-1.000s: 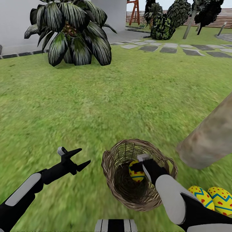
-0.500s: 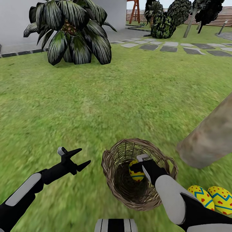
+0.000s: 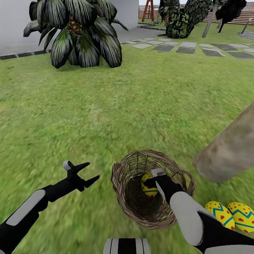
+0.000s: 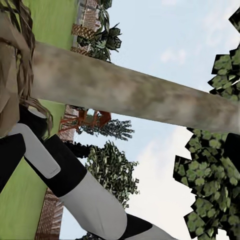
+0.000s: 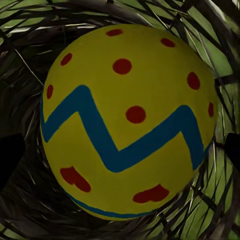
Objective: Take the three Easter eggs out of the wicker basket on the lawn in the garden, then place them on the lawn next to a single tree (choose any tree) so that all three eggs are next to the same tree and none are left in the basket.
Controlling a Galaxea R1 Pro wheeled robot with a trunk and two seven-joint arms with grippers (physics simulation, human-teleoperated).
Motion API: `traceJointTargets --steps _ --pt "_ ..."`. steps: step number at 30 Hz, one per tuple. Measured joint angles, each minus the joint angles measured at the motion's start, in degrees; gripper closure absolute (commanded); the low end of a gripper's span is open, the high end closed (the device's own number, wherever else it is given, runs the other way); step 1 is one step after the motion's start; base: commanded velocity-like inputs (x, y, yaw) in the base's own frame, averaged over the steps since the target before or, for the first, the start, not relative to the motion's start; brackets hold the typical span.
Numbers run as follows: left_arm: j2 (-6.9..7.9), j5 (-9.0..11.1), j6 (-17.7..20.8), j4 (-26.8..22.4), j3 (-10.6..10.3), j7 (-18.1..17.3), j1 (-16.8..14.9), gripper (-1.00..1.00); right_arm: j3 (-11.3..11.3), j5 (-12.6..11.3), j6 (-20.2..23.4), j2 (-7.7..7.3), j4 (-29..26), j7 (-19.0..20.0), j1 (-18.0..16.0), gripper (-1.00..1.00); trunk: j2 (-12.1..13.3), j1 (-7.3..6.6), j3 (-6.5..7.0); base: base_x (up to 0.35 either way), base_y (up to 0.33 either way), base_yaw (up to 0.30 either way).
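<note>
The wicker basket stands upright on the lawn with its mouth up. One yellow Easter egg with red dots and a blue zigzag rests inside it. My right gripper reaches into the basket, open, with a dark finger on each side of the egg and a small gap showing. Two more eggs lie on the grass beside the grey-beige tree trunk. My left gripper hangs open over the grass left of the basket, holding nothing.
A spiky dark-leaved plant stands at the back left. A grey stepping-stone path crosses the far right, with shrubs and a slatted fence behind. The trunk and my right arm appear in the left wrist view.
The whole head picture has slid up slightly, so the camera moved. Both arms, the basket and the eggs keep their places relative to each other.
</note>
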Motion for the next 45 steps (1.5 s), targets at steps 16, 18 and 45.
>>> traceJointTargets --steps 16,18,45 --pt "-0.28 -0.2 0.0 2.0 0.0 0.0 0.0 -1.00 0.0 -0.1 0.0 0.00 0.0 -0.5 0.0 -1.00 -0.1 0.24 -1.99 0.000 0.000 0.000" --pt "-0.27 -0.1 0.0 2.0 0.0 0.0 0.0 -1.00 0.1 -0.1 0.0 0.00 0.0 -0.5 0.0 -1.00 -0.1 0.23 -2.00 0.000 0.000 0.000" --pt "-0.44 -0.1 0.0 2.0 0.0 0.0 0.0 -1.00 0.0 0.0 -0.2 0.00 0.0 0.0 0.0 -1.00 -0.1 0.28 -2.44 0.000 0.000 0.000"
